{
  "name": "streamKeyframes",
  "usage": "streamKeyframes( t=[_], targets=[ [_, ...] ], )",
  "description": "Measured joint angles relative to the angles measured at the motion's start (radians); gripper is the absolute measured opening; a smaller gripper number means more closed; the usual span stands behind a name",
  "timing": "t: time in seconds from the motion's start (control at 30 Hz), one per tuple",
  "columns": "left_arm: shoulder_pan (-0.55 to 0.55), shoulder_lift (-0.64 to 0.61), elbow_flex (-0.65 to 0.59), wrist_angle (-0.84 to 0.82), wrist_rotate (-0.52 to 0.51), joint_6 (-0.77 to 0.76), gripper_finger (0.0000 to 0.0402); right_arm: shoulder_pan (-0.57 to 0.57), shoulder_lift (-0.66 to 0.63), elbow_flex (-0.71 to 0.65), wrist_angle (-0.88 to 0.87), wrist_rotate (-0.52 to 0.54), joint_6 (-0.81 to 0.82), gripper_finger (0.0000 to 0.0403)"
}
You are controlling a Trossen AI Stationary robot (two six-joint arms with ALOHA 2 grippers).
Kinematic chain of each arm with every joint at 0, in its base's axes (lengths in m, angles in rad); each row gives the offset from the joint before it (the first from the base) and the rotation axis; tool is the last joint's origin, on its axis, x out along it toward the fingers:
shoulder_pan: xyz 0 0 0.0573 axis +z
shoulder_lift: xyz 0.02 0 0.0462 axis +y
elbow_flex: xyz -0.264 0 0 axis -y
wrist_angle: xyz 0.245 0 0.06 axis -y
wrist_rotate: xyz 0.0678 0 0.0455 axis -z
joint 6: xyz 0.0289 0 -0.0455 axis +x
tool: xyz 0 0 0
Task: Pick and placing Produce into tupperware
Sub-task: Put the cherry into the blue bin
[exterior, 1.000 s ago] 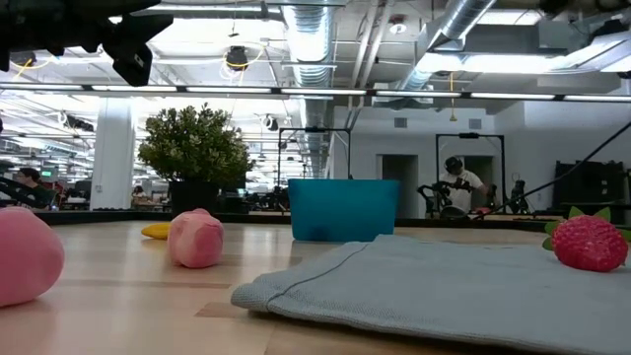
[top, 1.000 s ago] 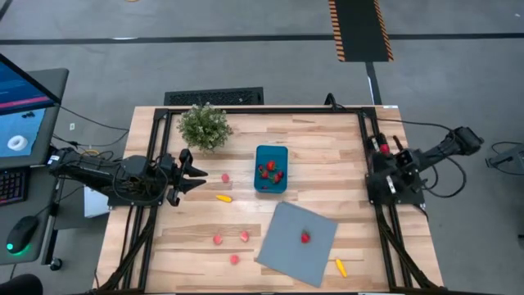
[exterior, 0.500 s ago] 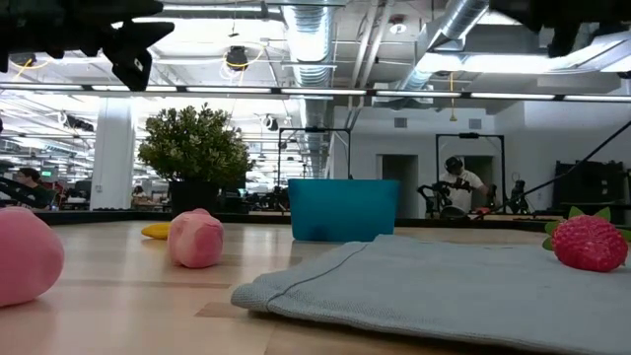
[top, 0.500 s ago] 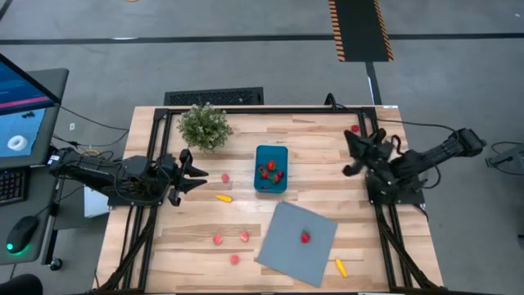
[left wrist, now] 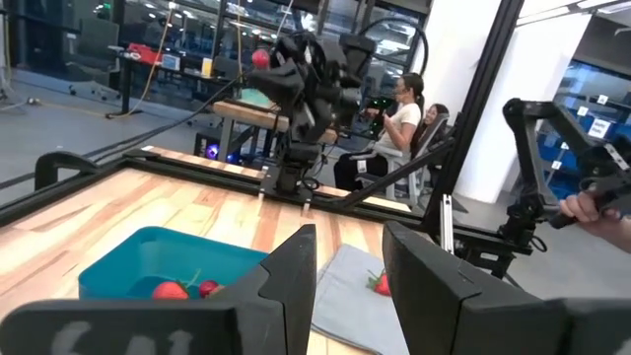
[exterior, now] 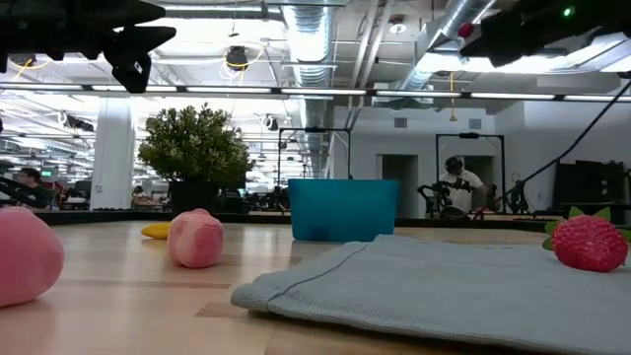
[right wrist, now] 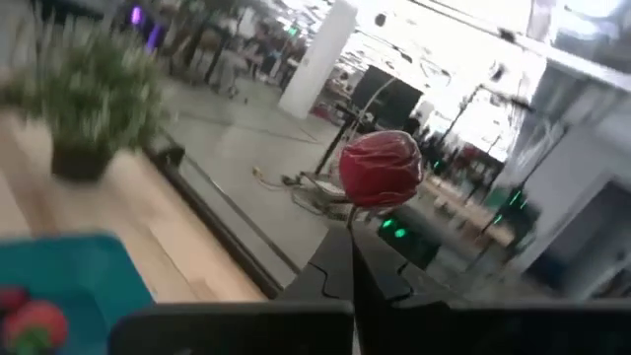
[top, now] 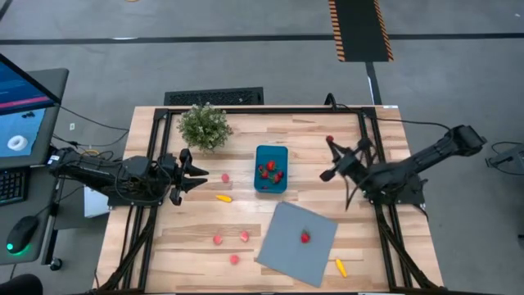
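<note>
The teal tupperware (top: 271, 168) stands mid-table with red produce (top: 270, 170) inside. My right gripper (top: 332, 146) hovers to its right, high above the table, shut on a round red produce piece (right wrist: 381, 168), which also shows in the low view (exterior: 463, 30). My left gripper (top: 193, 174) waits open at the table's left, with nothing between its fingers (left wrist: 296, 266). Loose on the wood lie pink pieces (top: 218, 239) and a yellow one (top: 223, 197). A strawberry (top: 304, 238) rests on the grey-blue sheet (top: 286, 250). My right gripper pinches the red piece by its near end (right wrist: 351, 215) between the free ends of its two shut fingers (right wrist: 335, 264). The fingers reach out level toward the table's left. The piece sticks out beyond the tips, lifted well clear of the table.
A potted plant (top: 204, 125) stands at the far left of the table. Another yellow piece (top: 340, 267) lies near the front edge, beside the sheet. Metal frame rails (top: 151, 147) run along the table's left and right sides. A person sits beyond the table (left wrist: 399, 123).
My right gripper has swung out from its folded place at the table's right edge toward the left, nearer the tupperware. Its wrist has rolled and tipped over to level. The red piece has stayed in its shut fingers.
</note>
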Motion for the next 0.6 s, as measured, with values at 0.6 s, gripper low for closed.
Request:
streamKeyframes(
  t=[0.6],
  targets=[
    [0.0, 0.0, 0.0, -0.009, -0.001, 0.0, 0.0109, -0.016, 0.362, 0.155, 0.022, -0.028, -0.438, 0.0012]
  ],
)
